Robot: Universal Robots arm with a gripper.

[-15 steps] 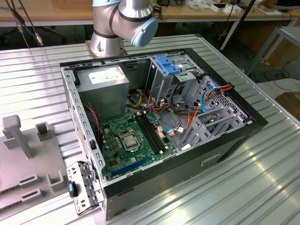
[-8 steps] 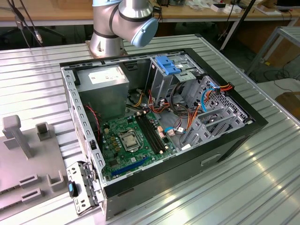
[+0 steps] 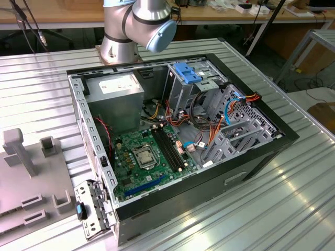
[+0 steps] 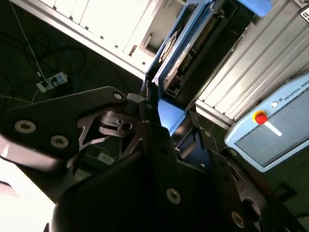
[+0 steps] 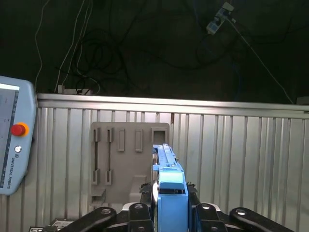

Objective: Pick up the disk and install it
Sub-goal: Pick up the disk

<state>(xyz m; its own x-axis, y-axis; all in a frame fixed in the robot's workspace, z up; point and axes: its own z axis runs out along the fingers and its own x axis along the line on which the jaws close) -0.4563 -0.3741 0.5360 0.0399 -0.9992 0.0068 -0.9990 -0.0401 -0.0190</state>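
In both wrist views my gripper (image 5: 170,209) is shut on the disk (image 5: 168,166), a flat grey drive seen edge-on with a bright blue carrier rail. The dark fingers (image 5: 145,212) clamp its two flat sides. The disk (image 4: 181,53) sticks out past the gripper (image 4: 166,121) and hangs in the air above the ribbed metal table (image 5: 241,159). A grey fixture plate (image 5: 128,154) with slots lies on the table beneath it. The open computer case (image 3: 178,130) lies on its side in the exterior view, with its metal drive cage (image 3: 196,86) at the far end.
A blue bracket (image 3: 187,72) tops the drive cage, next to a grey power-supply box (image 3: 115,93). Orange and blue cables (image 3: 209,130) cross above the motherboard (image 3: 144,157). The arm's base (image 3: 131,26) stands behind the case. A teach pendant (image 5: 14,140) rests beside the fixture.
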